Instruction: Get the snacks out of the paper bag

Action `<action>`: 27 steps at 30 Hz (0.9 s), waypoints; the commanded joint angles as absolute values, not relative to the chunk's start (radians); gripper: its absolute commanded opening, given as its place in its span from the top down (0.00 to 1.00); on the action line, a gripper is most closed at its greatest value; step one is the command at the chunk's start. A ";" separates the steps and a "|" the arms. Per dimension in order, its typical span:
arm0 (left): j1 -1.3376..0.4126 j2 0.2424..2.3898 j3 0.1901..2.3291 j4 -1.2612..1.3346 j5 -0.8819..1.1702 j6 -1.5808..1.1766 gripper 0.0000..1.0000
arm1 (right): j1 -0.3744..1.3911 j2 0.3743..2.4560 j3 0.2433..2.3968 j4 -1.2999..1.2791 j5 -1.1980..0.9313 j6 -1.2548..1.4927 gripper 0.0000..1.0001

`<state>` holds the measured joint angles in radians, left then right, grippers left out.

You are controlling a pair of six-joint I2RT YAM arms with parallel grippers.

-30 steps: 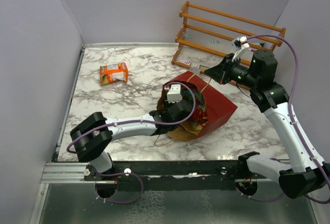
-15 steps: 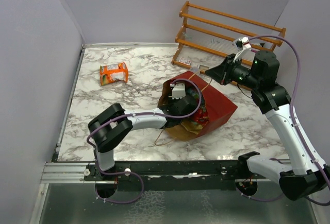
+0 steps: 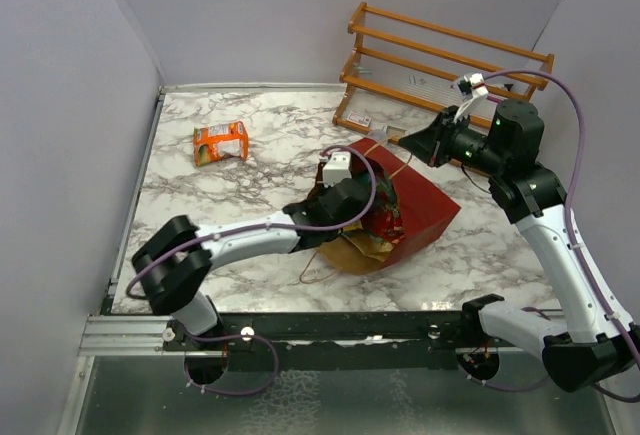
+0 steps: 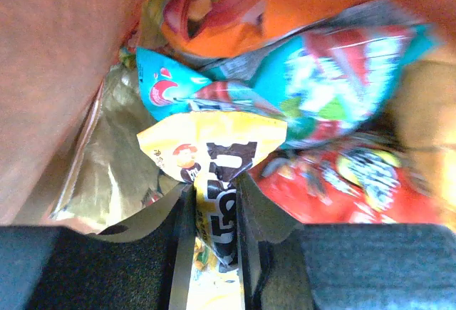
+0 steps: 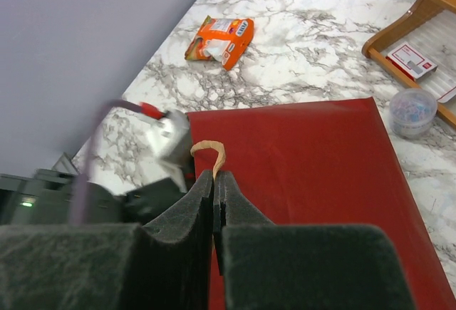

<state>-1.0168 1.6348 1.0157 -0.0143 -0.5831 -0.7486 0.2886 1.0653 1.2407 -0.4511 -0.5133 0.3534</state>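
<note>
The red paper bag (image 3: 420, 207) lies on its side in the middle of the table, mouth towards the left arm. My left gripper (image 3: 349, 200) is inside the mouth. In the left wrist view the left gripper (image 4: 216, 210) is shut on a yellow packet (image 4: 214, 150). Teal (image 4: 320, 89), orange (image 4: 214, 11) and red (image 4: 342, 185) packets lie behind it against the brown inside (image 4: 57, 75). My right gripper (image 5: 214, 180) is shut on the bag's string handle (image 5: 211, 152) above the red side (image 5: 306, 167). An orange packet (image 3: 221, 142) lies on the table at the far left.
An orange wooden rack (image 3: 440, 60) stands at the back right. A small clear cup (image 5: 412, 110) and a small card (image 5: 410, 60) sit beside its foot. Grey walls close in the left, the back and the right.
The left arm's elbow swung right and then back left while its gripper stayed in the bag's mouth. The right gripper holds the handle as before.
</note>
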 commanded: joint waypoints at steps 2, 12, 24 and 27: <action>-1.023 1.354 0.959 -0.068 -0.378 -0.719 0.72 | 0.290 1.052 1.255 -0.442 -0.523 0.347 0.98; -1.022 0.876 0.860 -0.537 -0.426 -0.741 0.72 | 0.290 1.054 1.244 -0.424 -0.532 0.350 0.98; -1.016 0.949 1.050 -0.685 -0.784 -0.581 0.68 | 0.290 1.030 1.218 -0.443 -0.526 0.361 0.98; -0.971 1.032 1.070 -0.575 -0.855 -0.463 0.66 | 0.290 1.024 1.218 -0.447 -0.520 0.365 0.98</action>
<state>-1.0138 0.9386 1.0389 -0.6697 -0.6983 -0.6300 0.2890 1.0485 1.2274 -0.4492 -0.5148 0.3550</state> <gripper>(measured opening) 0.333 0.026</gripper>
